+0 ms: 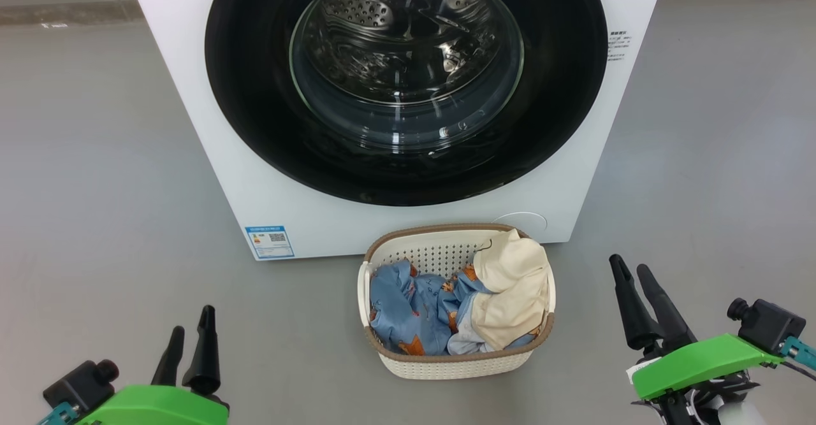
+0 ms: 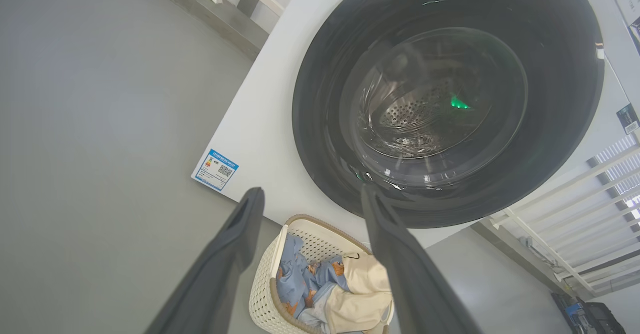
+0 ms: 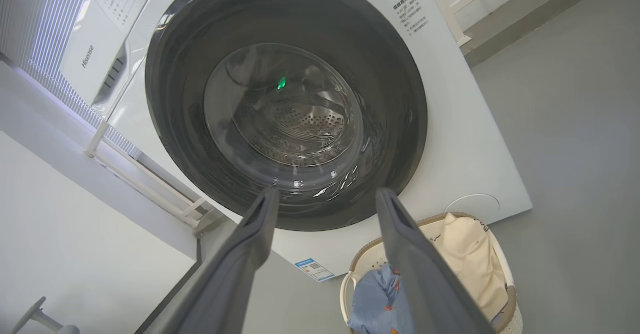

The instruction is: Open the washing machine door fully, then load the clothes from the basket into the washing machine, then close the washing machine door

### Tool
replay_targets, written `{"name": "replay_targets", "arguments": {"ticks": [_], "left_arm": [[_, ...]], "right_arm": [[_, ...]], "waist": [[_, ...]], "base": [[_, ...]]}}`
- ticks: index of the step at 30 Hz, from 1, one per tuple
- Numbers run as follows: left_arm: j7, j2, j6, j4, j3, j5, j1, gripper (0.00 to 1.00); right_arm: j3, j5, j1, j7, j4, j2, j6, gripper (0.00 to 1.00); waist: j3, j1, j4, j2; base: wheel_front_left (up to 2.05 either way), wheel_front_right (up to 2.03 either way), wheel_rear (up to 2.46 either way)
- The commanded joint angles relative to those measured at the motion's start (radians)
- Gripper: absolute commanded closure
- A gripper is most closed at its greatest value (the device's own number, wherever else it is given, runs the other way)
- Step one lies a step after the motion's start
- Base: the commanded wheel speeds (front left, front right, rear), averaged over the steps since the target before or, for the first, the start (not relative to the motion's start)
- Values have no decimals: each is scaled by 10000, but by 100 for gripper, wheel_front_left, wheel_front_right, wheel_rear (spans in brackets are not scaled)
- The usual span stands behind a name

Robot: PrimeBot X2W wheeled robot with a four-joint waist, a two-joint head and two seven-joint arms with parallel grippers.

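Closed washing machine door [image 1: 255, 125], clothes [image 1: 408, 310] heaped in the basket [image 1: 446, 362].
The left gripper [image 1: 192, 320] and right gripper [image 1: 629, 264] hover either side, fingers spread, grasping nothing.

Grey floor [image 1: 95, 157] bears washing machine [image 1: 255, 205] and basket [image 1: 446, 364], seemingly just apart.

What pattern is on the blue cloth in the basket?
Light blue cloth printed with small orange figures; head view shows it best.

grey floor [image 1: 95, 157] | white railing frame [image 2: 565, 184] | dark skirting strip [image 1: 64, 12] along wall
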Motion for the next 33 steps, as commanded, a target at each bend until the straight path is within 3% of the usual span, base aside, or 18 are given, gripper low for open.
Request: {"name": "replay_targets", "arguments": {"ticks": [1,33], "left_arm": [[-158,191,-36,-210,143,351,-530,0],[-1099,217,-99,-313,-52,3861,-876,0]], "right_arm": [[210,-359,-453,-152,-254,-190,10,0],[902,-3912,-937,-1087,-49,-456,14,0]], "waist": [[-9,0,-2,0],[-41,0,-72,0]], "base": [[0,0,0],[0,0,0]]}}
